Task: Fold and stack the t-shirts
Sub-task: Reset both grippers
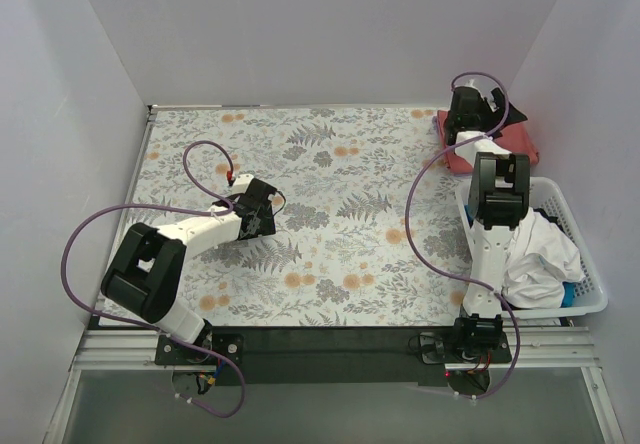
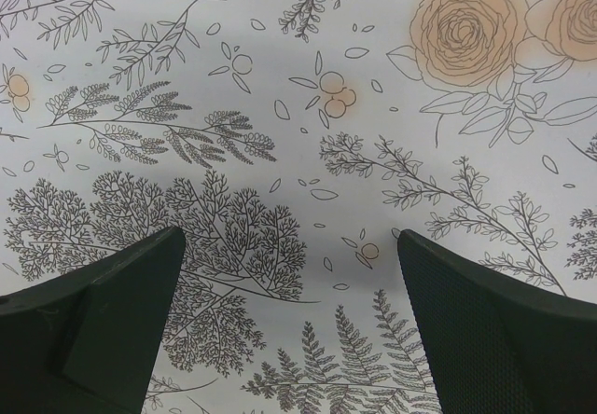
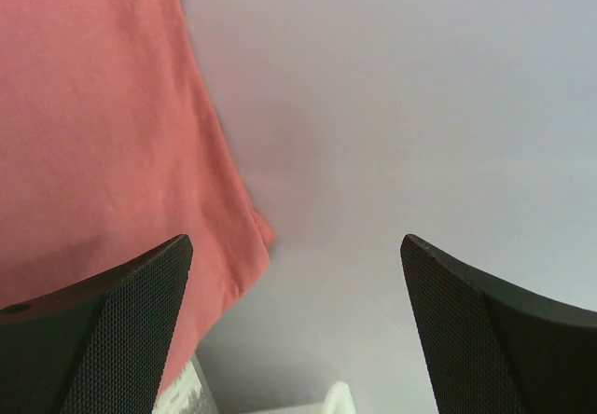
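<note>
Floral-print table cloth (image 1: 330,164) covers the work surface between pale walls. Nearest, the left gripper (image 2: 289,237) hangs low over the bare print with its fingers spread wide and nothing between them.

Further along on the right side stands the white slatted basket (image 1: 592,289). In it lies a crumpled heap of white cloth (image 1: 535,254); whether these are tees cannot be told.

At the far right corner the salmon-red t-shirt (image 3: 103,116) lies folded flat, and its layered edge shows in the right wrist view. The right gripper (image 3: 297,239) hovers above this edge with its fingers apart, pinching nothing.

The step in hand seems to be setting this folded tee as the base of the stack. To do it well, the arm should rise straight up, so that no finger drags a layer open. The next garment should then be taken from the basket by one edge only, so that it comes out alone.
</note>
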You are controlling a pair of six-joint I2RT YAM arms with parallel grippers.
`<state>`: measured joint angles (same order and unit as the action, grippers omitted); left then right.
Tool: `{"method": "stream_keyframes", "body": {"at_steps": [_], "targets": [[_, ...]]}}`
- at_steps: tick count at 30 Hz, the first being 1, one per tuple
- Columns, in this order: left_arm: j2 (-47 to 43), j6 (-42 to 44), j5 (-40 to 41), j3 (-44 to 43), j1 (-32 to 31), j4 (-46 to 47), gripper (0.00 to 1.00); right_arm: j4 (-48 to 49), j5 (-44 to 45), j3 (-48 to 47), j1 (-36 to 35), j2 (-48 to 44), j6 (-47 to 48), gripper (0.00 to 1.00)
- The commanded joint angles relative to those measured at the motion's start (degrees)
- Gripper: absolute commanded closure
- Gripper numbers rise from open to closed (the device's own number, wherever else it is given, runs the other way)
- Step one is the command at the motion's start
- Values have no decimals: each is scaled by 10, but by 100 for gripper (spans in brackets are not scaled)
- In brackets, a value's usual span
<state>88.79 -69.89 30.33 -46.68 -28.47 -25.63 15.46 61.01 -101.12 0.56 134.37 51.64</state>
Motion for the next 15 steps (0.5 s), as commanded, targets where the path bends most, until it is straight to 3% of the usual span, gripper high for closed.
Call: {"method": "stream_keyframes", "body": {"at_steps": [1, 9, 15], "targets": [[-22, -3, 4, -17, -2, 1, 2, 40, 14, 17, -30, -98, -16, 2], [-103, -2, 21, -10, -1, 3, 2, 40, 23, 87, -121, -250, -20, 2], [-196, -1, 7, 6, -2, 21, 2, 35, 89, 173, -195, -369, -15, 2]]}}
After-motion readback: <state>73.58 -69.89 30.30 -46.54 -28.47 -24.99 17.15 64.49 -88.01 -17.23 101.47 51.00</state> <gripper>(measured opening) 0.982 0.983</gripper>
